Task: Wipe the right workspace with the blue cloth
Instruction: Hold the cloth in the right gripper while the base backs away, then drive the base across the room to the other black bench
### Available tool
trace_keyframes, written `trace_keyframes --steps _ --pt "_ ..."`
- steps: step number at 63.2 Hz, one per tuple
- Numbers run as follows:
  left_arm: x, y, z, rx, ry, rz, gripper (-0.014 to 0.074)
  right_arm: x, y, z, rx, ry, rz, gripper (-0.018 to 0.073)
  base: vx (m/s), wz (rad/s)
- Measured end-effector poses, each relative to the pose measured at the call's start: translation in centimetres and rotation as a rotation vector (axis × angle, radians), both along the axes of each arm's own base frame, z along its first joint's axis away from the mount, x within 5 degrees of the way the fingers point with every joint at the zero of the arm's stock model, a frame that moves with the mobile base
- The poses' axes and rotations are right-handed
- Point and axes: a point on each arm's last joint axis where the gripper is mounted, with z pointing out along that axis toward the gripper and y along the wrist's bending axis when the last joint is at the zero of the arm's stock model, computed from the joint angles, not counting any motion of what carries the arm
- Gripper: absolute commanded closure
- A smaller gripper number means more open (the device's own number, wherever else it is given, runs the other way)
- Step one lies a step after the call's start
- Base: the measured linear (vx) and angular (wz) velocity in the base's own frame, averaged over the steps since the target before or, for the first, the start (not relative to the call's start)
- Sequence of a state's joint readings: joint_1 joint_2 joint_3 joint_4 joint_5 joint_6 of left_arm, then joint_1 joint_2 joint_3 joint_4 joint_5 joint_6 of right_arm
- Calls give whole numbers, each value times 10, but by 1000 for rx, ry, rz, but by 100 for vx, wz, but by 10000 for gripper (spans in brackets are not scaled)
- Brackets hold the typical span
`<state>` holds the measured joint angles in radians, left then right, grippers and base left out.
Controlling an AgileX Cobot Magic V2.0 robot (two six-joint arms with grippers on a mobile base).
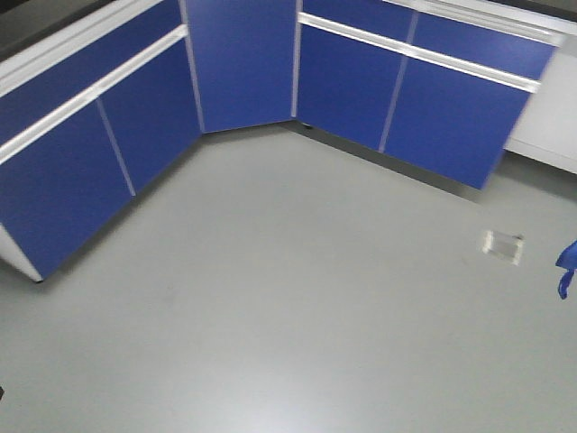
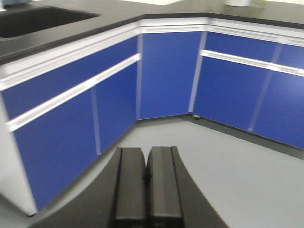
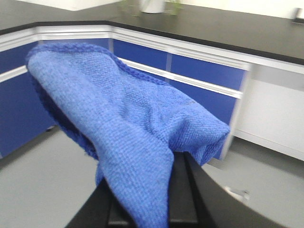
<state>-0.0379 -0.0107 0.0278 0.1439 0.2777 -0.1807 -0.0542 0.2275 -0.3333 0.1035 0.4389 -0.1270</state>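
The blue cloth fills most of the right wrist view, a fuzzy bunched rag draped over my right gripper, which is shut on it. It hangs in the air above the grey floor. A small corner of the cloth shows at the right edge of the front view. My left gripper is shut with its two dark pads pressed together and nothing between them, also above the floor. The right workspace is out of view.
Blue cabinets with white trim form a corner ahead, under a black countertop with a sink on the left run. Grey floor lies in front. A small pale patch marks the floor at right.
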Motion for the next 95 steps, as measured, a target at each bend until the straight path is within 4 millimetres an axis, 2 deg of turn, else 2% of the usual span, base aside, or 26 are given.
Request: trace_keyframes --steps 50,95 --pt "0 0 0 0 0 0 602 0 0 0 0 1 0 567 -8 -51" --pt "0 0 0 0 0 0 602 0 0 0 0 1 0 567 16 -43"
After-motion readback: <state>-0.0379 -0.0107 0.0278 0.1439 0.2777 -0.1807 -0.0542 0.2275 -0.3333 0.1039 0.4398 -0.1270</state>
